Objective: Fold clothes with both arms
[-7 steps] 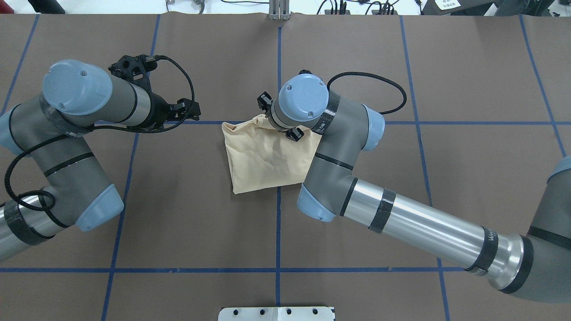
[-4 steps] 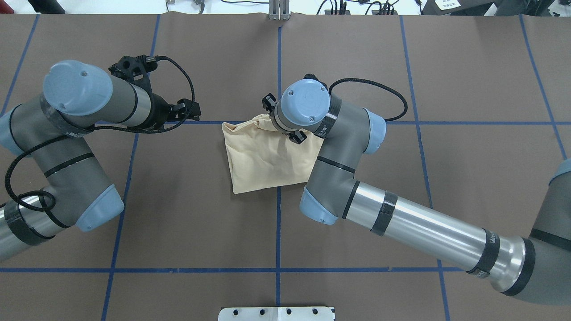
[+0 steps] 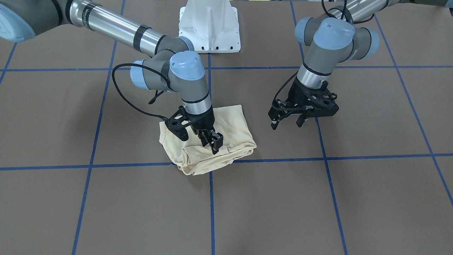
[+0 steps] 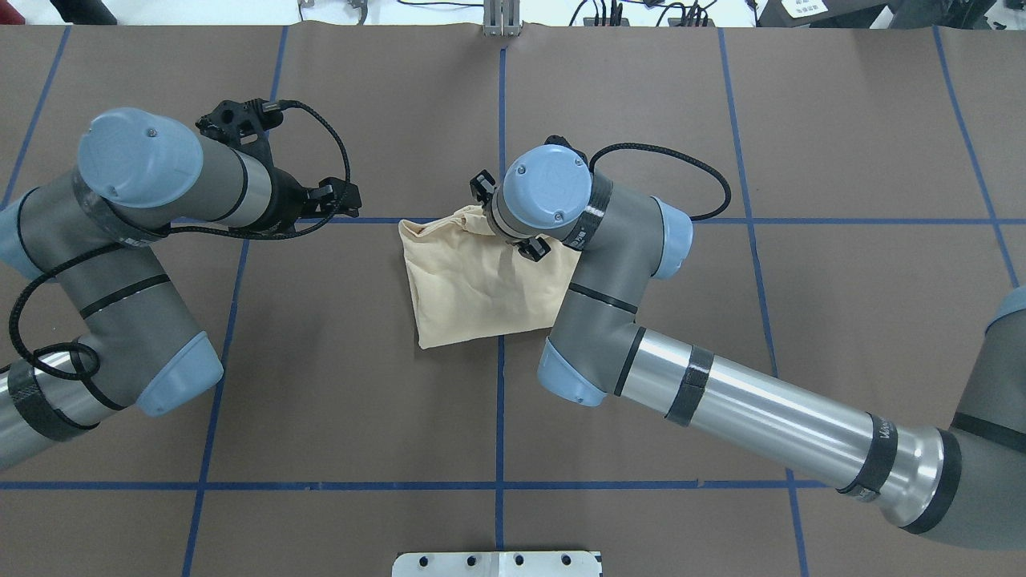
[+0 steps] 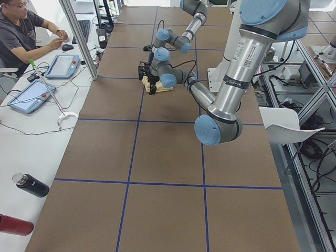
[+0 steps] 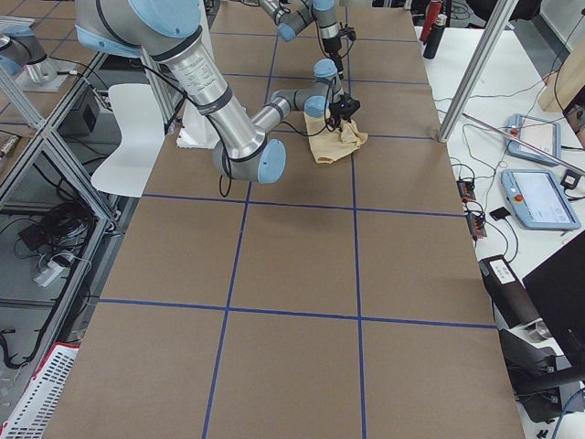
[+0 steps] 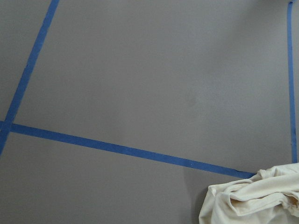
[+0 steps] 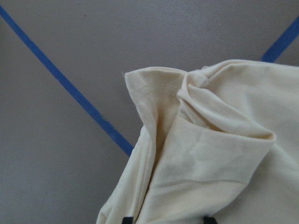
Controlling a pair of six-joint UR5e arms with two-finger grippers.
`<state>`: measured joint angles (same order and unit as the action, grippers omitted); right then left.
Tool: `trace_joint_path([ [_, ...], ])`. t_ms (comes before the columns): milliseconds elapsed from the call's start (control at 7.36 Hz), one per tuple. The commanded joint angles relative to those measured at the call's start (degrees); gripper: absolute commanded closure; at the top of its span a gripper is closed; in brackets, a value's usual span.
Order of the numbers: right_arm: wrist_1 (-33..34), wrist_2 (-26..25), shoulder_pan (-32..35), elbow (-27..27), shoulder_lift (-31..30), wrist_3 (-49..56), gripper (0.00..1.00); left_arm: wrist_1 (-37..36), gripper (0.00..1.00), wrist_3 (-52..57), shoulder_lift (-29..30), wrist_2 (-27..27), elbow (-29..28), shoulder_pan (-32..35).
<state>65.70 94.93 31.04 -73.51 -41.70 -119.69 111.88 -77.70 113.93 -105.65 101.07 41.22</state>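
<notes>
shirt (image 4: 473, 280): cream cloth folded into a compact, rumpled bundle. it lies on the counter (image 4: 321, 401) near the middle, where two lines of blue tape (image 4: 500, 417) cross. the far edge is bunched into loose ridges and no print shows.
right tool (image 3: 211, 141): points down onto the bunched far edge of the shirt. in the right wrist view its two black fingertips (image 8: 209, 218) stand apart with flat cloth between them, so it reads as released rather than clenched. whether the tips press the cloth cannot be told.
left tool (image 3: 286, 122): released and empty, fingers spread and pointing down. it hangs over bare counter beside the shirt, clear of it. the left wrist view catches only a corner of the cloth at its lower right.
right arm (image 4: 761, 409): reaches across from the robot's right, its wrist bent over the shirt and hiding the bundle's right corner in the overhead view.
left arm (image 4: 120, 296): folded back on the robot's left, well apart from the shirt.
base (image 3: 208, 24): white pedestal at the robot's side of the counter.
change from a second ago: the right wrist has shifted only slightly in the overhead view. the shirt's outline matches the earlier views. the left arm and its tool hold the same pose.
</notes>
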Motion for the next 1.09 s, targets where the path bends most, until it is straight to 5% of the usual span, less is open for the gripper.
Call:
trace_joint_path([
  [0,0.7,-1.5,-0.8,-0.1,-0.4,-1.2,0.39,0.0,0.01,0.0,0.0,0.0,0.0,0.0],
  [272,1.7,-1.7,-1.0,-1.0,-0.1,-1.3,0.42,0.0,0.01,-0.1,0.1,0.0,0.0,-0.1],
  [543,1.7,-1.8,-1.0,-0.9,0.1,-4.6,0.98,0.0,0.01,-0.1,0.1,0.0,0.0,-0.1],
  [951,1.5,-1.7,-0.9,-0.9,0.6,-4.1,1.00,0.0,0.01,-0.1,0.1,0.0,0.0,-0.2],
])
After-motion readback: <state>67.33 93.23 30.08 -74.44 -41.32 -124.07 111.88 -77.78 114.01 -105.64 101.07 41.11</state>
